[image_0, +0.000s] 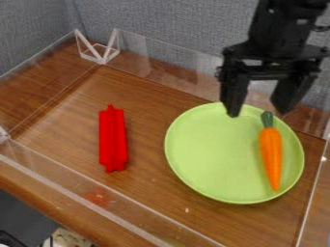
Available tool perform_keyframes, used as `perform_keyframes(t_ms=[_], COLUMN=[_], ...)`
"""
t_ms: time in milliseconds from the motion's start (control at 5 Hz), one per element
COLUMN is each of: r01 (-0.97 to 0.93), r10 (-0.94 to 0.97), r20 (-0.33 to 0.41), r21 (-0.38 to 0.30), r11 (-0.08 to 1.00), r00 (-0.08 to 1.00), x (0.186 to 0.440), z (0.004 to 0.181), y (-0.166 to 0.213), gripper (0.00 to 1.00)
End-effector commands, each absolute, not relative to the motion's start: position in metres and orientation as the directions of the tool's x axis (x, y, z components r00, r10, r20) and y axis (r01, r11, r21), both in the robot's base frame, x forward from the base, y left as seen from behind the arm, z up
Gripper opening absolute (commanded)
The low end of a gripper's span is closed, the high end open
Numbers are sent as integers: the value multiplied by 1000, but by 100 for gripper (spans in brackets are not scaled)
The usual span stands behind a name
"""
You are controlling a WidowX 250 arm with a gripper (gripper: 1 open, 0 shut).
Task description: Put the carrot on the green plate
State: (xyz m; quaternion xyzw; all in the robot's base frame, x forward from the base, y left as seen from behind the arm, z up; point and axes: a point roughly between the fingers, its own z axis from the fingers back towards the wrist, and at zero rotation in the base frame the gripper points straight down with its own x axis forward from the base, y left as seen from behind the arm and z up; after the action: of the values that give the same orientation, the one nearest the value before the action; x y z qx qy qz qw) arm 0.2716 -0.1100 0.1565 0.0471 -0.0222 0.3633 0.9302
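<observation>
Overhead, the gripper [261, 95] hangs with its jaws spread wide and empty, above the green plate [213, 154] where the carrot [271, 152] lies.

The black end effector [261, 96] points straight down, fingers spread wide, holding nothing.

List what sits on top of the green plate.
Only the carrot lies on the green plate, along its right side. The open gripper hangs above, covering part of the far rim.
</observation>
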Motion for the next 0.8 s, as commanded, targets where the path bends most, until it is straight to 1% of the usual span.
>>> perform_keyframes(t_ms=[0,200,400,600], r01=[-707,-721,-731,-728], r10=[700,716,727,724], r20=[123,115,103,105], r21=[15,11,4,2], r11=[707,693,682,686], r00=[703,689,679,682], x=[270,271,286,296], z=[185,182,180,181], y=[-86,-74,-81,-84], gripper=[100,100,100,100])
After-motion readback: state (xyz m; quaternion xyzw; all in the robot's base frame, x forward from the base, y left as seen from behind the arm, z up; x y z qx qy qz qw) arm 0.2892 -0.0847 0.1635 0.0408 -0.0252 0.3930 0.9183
